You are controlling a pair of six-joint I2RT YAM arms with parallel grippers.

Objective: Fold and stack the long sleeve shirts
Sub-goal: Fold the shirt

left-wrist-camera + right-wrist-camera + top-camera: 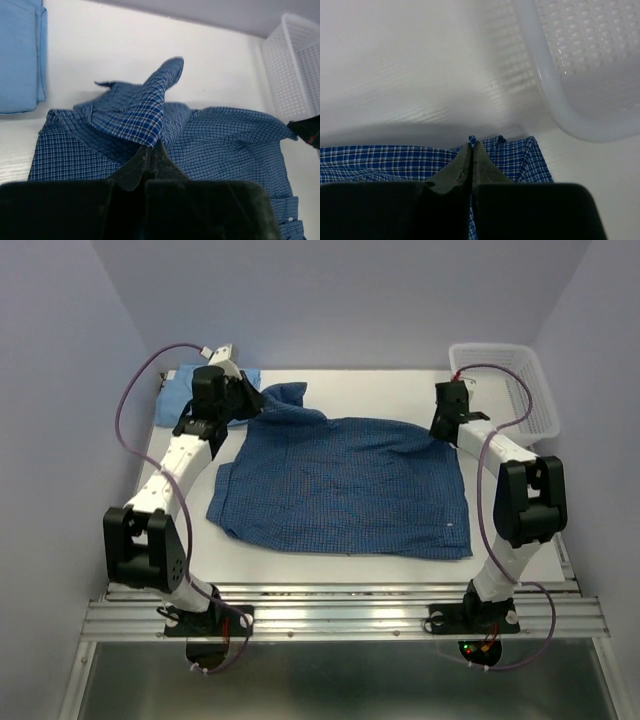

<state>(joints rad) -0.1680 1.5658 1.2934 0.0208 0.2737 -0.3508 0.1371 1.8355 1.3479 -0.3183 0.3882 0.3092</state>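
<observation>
Lying spread over the middle of the white counter (380,390), the dark blue checked shirt (340,485) is mostly flat, with its far left corner pulled up into a peak. The left fingers (147,155) are pressed fully together on that raised fold, and the cloth rises past their tips in a pointed flap. The right fingers (466,157) are also closed tight, pinching the shirt's far right edge, where a small bit of checked cloth shows at their tips. Both of the 2 arms reach to the far side of the shirt. The light blue shirt (185,390) sits folded at the far left corner of the counter, just behind the left arm. A white mesh basket (520,390) stands at the far right corner, near the right fingers but not touching them.
</observation>
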